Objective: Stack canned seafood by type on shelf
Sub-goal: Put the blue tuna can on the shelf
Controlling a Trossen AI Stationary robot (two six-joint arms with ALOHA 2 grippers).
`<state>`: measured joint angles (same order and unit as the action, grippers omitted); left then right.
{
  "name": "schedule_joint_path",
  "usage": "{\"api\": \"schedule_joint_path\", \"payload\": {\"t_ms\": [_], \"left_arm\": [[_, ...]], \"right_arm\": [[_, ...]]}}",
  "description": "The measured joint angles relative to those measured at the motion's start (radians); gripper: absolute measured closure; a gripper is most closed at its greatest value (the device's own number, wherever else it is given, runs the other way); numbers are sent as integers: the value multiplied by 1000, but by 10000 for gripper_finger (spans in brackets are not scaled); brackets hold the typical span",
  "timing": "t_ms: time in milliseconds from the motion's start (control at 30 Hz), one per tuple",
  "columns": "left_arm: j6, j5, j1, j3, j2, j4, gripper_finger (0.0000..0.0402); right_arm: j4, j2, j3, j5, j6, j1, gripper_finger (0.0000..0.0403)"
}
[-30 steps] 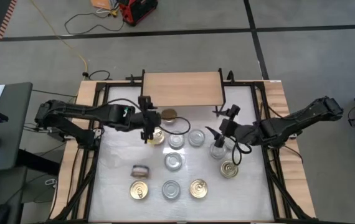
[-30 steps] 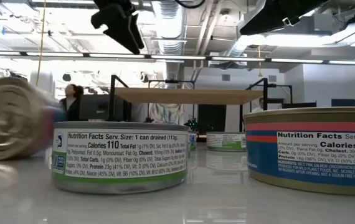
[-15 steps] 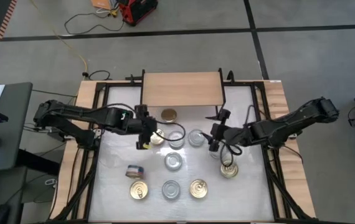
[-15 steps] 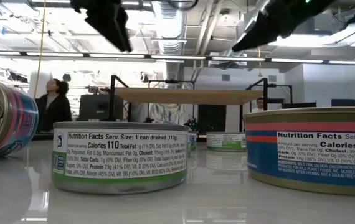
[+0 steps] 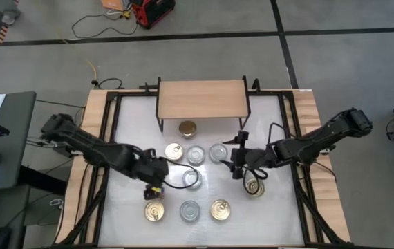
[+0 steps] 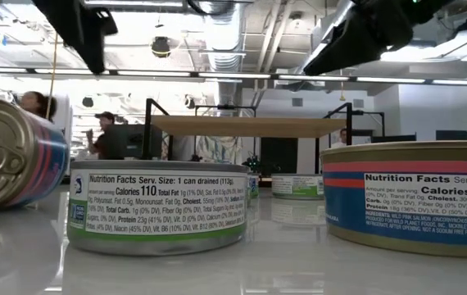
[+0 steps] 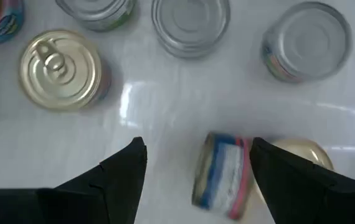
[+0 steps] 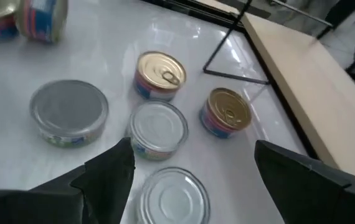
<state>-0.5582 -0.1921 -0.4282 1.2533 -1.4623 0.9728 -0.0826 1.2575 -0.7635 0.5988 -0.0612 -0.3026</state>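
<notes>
We see the left gripper (image 5: 154, 181) well above the front-left part of the white tabletop (image 5: 273, 207), its two dark fingers (image 7: 118, 171) spread wide and holding nothing. Between them, in the left wrist view, lies a small round tin tipped on its side (image 7: 222, 175), with a blue, white and pink label, touching a gold-topped tin (image 7: 299, 155) just beside it.

The right gripper (image 5: 237, 158) hangs above the middle-right of the table, its fingers (image 8: 112, 171) also spread and empty. Ahead of it in the right wrist view stand two silver-topped tins (image 8: 159, 129), a grey-topped tin (image 8: 69, 112) and two gold-topped tins with pull tabs (image 8: 160, 74).

The low light-wood shelf on thin black legs (image 5: 200, 99) stands at the far edge of the table, its top bare. One dark gold tin (image 5: 188, 128) sits just in front of it.
</notes>
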Motion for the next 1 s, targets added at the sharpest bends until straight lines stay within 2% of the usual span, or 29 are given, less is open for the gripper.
{"api": "schedule_joint_path", "payload": {"t_ms": [233,400,700,800,1000], "left_arm": [[31,123,-1,0,-126,-37,129],[26,189,0,0,-160,-66,120],[60,121,-3,0,-159,-62,65],[71,120,-3,-4,-159,-70,54],[41,177,-3,-91,-160,-169,52]], "right_arm": [[4,0,0,-53,28,28,42],[6,6,0,-54,33,28,42],[21,6,0,-72,35,28,42],[20,6,0,-75,37,28,42],[21,6,0,-75,39,28,42]]}}
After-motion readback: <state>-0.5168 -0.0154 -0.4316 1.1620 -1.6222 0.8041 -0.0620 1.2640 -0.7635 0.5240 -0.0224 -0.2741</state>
